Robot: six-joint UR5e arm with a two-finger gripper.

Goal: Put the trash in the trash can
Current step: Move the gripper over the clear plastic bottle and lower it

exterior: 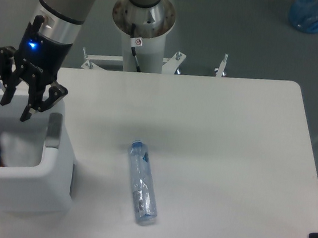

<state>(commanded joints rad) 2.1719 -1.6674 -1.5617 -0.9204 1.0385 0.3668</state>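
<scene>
Over the far left corner of the white table (214, 137), my black two-finger gripper (15, 109) hangs above the opening of the boxy white plastic trash can (54, 184), its fingers spread apart and holding nothing. Inside the can the crumpled white paper wad (20, 148) is still falling, with a sliver of something blue and orange showing beside it at the left edge. I judge that half of the job done.

What remains is the slim clear plastic bottle with a pale blue neck and label (141, 182). It lies flat on the table, to the right of the can and apart from it, neck pointing to the far side. I must go over, grip it and carry it to the can.

As for writing, I can read none. The bottle's label is too small to make out, and a small round red sticker (138, 41) on my white pedestal shows only a symbol.
</scene>
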